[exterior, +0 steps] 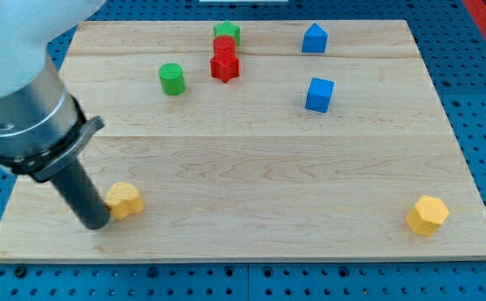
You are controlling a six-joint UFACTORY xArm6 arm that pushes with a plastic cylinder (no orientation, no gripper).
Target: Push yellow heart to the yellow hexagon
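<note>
Between the yellow heart at the lower left of the frame and the yellow hexagon at the lower right, the wooden table lies bare; no block stands on that line. The other blocks sit well apart from it, along the upper part of the frame: a green cylinder at upper left, a green star-like block at top centre, with a red cylinder just below it and a red star touching that one from below. A blue block with a peaked top sits at upper right, a blue cube below it. That makes two yellow, two green, two red and two blue blocks, eight in all. My tip rests on the table touching the heart's left side. This end effector is a plain rod: it has no jaws and grips nothing.
</note>
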